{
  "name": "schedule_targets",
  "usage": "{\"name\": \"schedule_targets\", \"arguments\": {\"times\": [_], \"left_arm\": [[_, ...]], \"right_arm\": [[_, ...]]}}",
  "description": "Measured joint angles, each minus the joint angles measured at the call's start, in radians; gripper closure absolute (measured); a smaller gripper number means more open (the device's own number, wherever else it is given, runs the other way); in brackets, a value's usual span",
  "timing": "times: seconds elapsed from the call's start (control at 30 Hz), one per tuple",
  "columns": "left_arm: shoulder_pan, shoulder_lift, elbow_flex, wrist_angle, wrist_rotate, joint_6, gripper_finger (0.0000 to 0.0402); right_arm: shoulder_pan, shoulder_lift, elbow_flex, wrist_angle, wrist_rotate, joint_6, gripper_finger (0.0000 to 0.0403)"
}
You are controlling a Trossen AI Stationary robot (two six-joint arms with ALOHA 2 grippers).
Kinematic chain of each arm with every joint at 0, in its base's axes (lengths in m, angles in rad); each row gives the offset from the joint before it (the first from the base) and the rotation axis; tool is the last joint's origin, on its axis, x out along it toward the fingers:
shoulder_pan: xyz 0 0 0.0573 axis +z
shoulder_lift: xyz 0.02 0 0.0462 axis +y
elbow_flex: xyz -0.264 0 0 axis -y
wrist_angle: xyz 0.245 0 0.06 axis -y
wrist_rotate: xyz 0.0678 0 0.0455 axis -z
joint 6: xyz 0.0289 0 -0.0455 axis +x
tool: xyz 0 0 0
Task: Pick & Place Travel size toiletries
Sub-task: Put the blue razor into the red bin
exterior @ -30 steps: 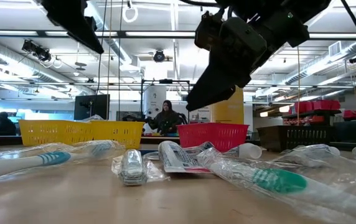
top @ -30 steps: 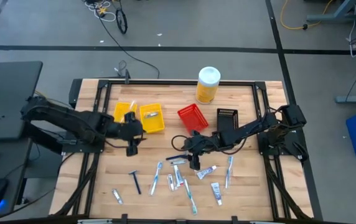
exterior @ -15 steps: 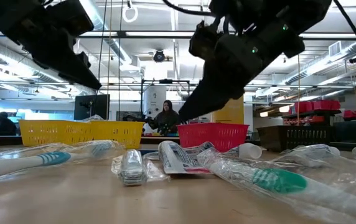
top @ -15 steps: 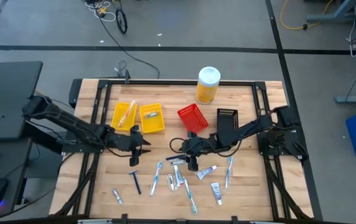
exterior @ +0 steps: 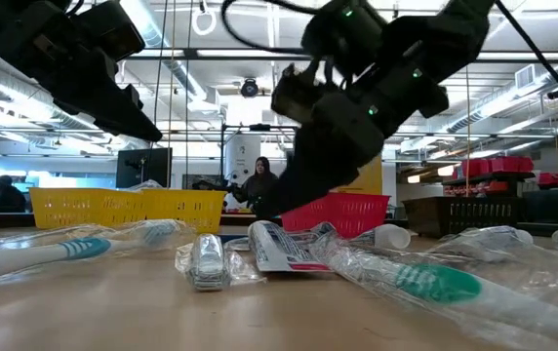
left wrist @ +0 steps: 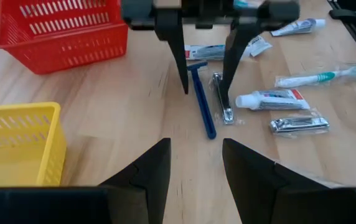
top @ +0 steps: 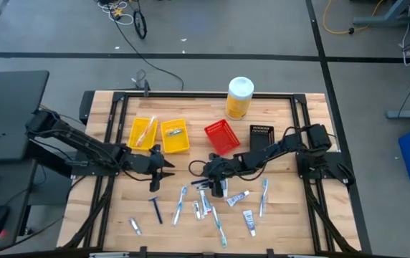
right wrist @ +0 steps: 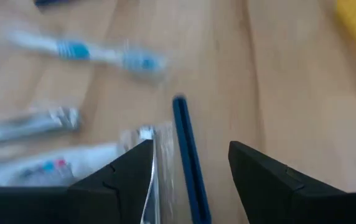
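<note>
Blue-handled razor (right wrist: 187,155) lies on the wooden table (top: 277,215) directly ahead of the right gripper (top: 213,179), its long axis running lengthwise into the gap between the spread, empty fingers (right wrist: 271,180); a slight descent would seem enough to straddle it. Beside it sit a silvery packet (left wrist: 299,124) and a toothpaste tube (left wrist: 270,99). Farther off, the left gripper (top: 163,170) hovers near the yellow bins (top: 175,137), jaws likewise parted, holding nothing

— Where do your cameras sit?
— One overhead, angled down; one at tabletop level facing the room; one close on each wrist. Both wrist views share the blue razor (left wrist: 201,99).
</note>
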Motion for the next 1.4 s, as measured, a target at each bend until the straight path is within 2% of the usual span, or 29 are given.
{"name": "schedule_targets", "arguments": {"times": [0.1,0.37,0.6,1.07,1.4], "left_arm": [[0.000,0.000,0.000,0.001,-0.001,0.000,0.0249],[0.000,0.000,0.000,0.009,-0.002,0.000,0.0249],[0.000,0.000,0.000,0.007,-0.002,0.006,0.0249],[0.000,0.000,0.000,0.007,-0.002,0.007,0.0249],[0.000,0.000,0.000,0.007,-0.010,-0.002,0.0249]], "right_arm": [[-0.007,0.020,0.032,-0.091,0.013,-0.010,0.0189],[-0.026,0.022,0.037,-0.111,0.035,-0.012,0.0199],[-0.029,0.020,0.037,-0.148,-0.010,-0.012,0.0248],[-0.029,0.019,0.038,-0.163,-0.018,-0.009,0.0359],[-0.029,-0.025,0.034,-0.145,-0.033,-0.009,0.0361]]}}
